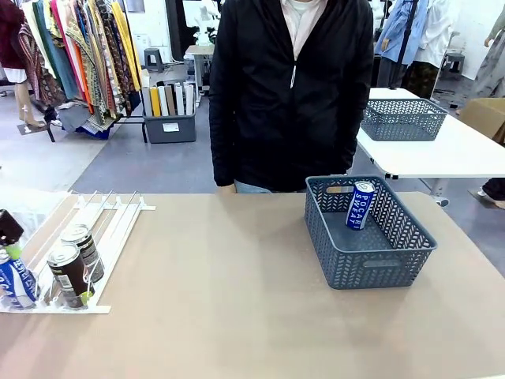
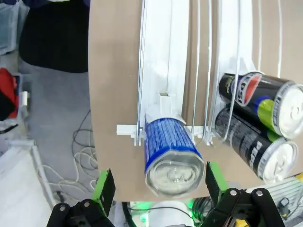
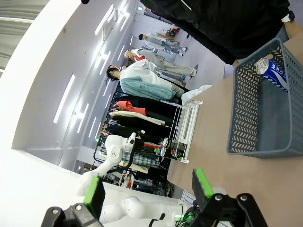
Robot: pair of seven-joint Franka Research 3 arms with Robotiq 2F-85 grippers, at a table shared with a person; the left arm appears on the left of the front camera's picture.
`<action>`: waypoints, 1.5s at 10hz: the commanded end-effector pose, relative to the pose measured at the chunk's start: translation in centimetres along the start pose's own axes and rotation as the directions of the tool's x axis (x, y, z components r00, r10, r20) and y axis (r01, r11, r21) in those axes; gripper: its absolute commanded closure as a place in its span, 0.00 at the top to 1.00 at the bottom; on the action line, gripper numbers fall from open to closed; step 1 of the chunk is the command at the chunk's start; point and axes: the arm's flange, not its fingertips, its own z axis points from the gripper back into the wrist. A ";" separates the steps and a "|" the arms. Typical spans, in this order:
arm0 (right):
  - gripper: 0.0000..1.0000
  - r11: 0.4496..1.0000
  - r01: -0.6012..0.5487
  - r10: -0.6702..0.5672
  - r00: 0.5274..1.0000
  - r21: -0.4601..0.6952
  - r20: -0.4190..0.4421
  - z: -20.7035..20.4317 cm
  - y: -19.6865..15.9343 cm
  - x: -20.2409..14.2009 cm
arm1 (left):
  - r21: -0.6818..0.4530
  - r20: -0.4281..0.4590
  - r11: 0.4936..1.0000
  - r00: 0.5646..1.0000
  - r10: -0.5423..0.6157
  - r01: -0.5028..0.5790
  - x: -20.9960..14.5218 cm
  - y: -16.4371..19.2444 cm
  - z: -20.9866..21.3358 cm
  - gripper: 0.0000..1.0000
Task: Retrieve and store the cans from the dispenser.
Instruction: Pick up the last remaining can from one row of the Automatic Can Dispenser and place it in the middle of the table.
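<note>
The dispenser (image 1: 110, 217) is a white rack of rails at the table's left. At its near end lie a blue-and-white can (image 1: 16, 282) and two dark cans (image 1: 69, 276) (image 1: 84, 249). In the left wrist view my left gripper (image 2: 158, 184) is open, its green pads on either side of the blue can's (image 2: 170, 153) silver top without touching it. The dark cans (image 2: 265, 101) (image 2: 258, 146) lie in the lane beside it. My right gripper (image 3: 147, 187) is open and holds nothing, off to the side of the grey basket (image 3: 255, 118). Another blue can (image 1: 360, 205) leans inside that basket.
The dark grey lattice basket (image 1: 371, 260) stands on the table at right of centre. A person in a black jacket (image 1: 292, 87) stands at the far edge. A second table with another basket (image 1: 402, 118) is behind on the right.
</note>
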 end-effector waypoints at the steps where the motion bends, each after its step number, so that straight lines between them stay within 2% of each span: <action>1: 1.00 1.000 -0.019 0.019 1.000 0.020 0.013 -0.2 0.3 0.4 | 0.014 -0.005 1.000 1.000 0.024 -0.024 1.1 -1.0 -0.4 1.00; 3: 1.00 1.000 -0.019 0.019 1.000 0.020 0.013 -0.2 0.3 0.4 | 0.057 -0.026 0.996 0.997 0.068 -0.067 1.4 -1.2 -1.1 1.00; 7: 1.00 1.000 -0.019 0.019 1.000 0.020 0.013 -0.2 0.3 0.4 | 0.047 -0.066 0.997 0.996 0.061 -0.058 1.5 -1.5 -1.5 1.00; 11: 1.00 1.000 -0.019 0.019 1.000 0.020 0.013 -0.2 0.3 0.4 | 0.034 -0.152 0.998 0.987 0.057 -0.052 1.1 -1.3 -1.6 1.00; 13: 1.00 1.000 -0.019 0.019 1.000 0.020 0.013 -0.2 0.3 0.4 | 0.050 -0.132 0.995 0.987 0.087 -0.081 1.3 -1.1 -1.7 1.00; 14: 1.00 1.000 -0.019 0.019 1.000 0.020 0.013 -0.2 0.3 0.4 | 0.055 -0.112 0.994 0.989 0.097 -0.092 1.4 -1.1 -1.8 0.61; 15: 1.00 1.000 -0.019 0.019 1.000 0.020 0.013 -0.2 0.3 0.4 | 0.050 -0.108 0.994 0.989 0.100 -0.095 1.4 -1.1 -1.7 0.02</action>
